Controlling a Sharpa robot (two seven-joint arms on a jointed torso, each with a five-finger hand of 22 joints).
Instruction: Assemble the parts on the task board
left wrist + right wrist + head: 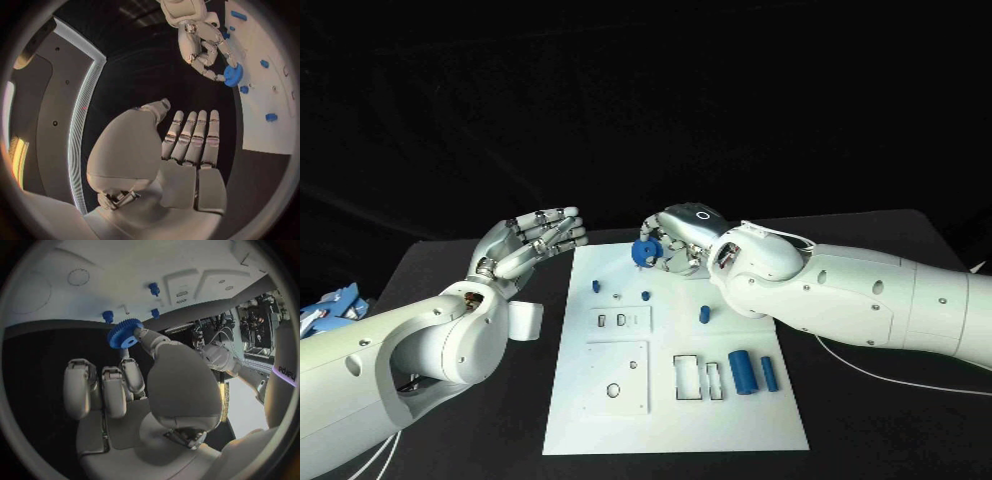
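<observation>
Black table, half-hidden gear

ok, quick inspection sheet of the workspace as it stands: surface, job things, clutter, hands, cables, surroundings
Surface: black table, white task board lying in the middle.
Job's things: blue gear held above the board's far end; three small blue pegs standing in the board; two blue cylinders lying near the board's right edge beside rectangular slots.
Clutter: blue items at the table's left edge, too cut off to identify.
Hands: right hand pinches the gear; left hand holds nothing, fingers straight and side by side, beside the board's far left corner.
Cables: thin white cable on the table under the right arm.
Surroundings: black backdrop.
</observation>
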